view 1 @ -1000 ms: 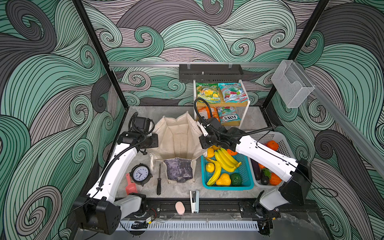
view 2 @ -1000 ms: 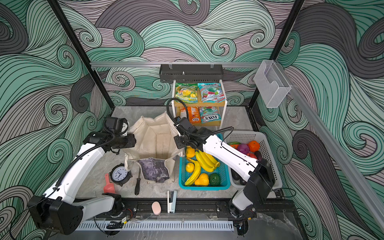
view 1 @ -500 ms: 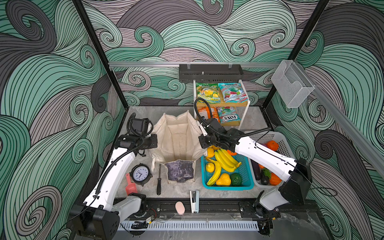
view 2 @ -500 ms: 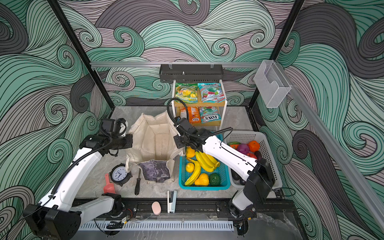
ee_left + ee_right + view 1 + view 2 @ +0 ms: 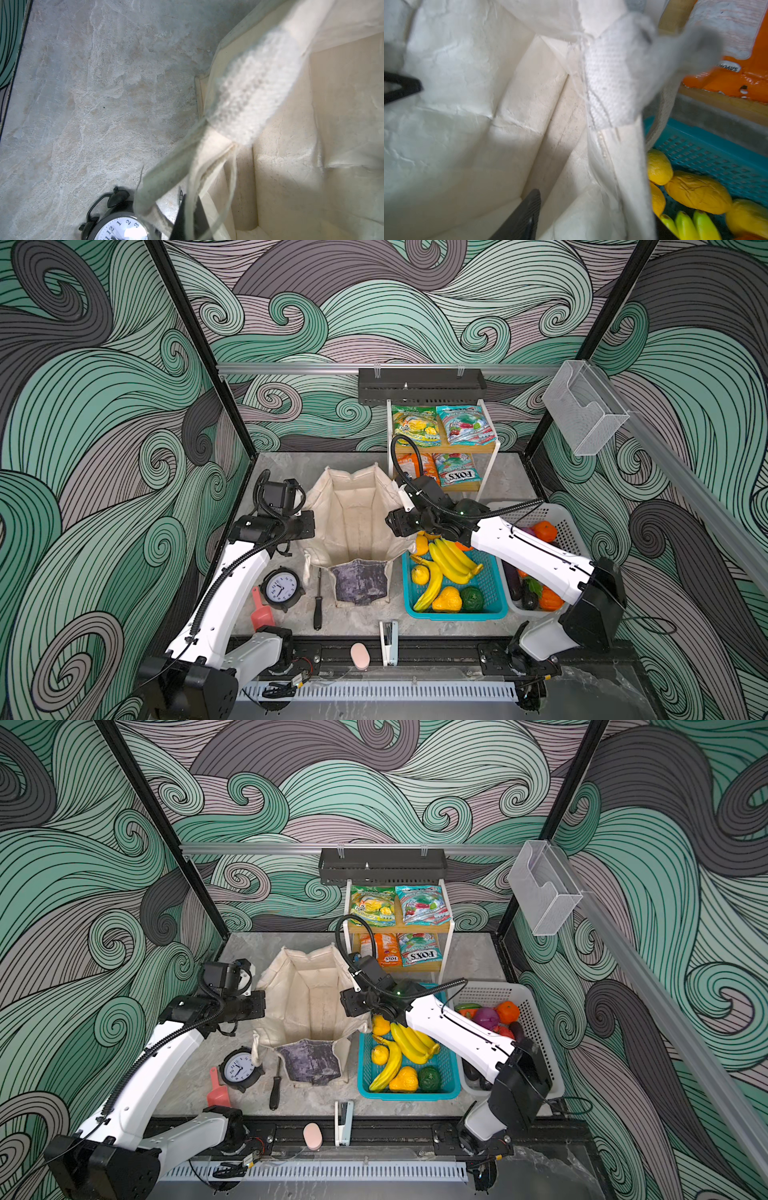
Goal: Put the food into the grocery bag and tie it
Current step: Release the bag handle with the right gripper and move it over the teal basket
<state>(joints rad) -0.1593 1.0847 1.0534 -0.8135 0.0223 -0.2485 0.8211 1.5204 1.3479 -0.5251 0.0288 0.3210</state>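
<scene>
Right now you are still opening the grocery bag (image 5: 357,526): it stands wide-mouthed and seemingly empty on the desk (image 5: 291,466), between both arms. Your left gripper (image 5: 311,526) is pinching its left rim. Your right gripper (image 5: 392,524) was clamped on the right rim a second ago and is now spread, with the strap dropping free. Next, probably, reach for the bananas (image 5: 451,560) in the teal basket (image 5: 494,616) beside the bag.
</scene>
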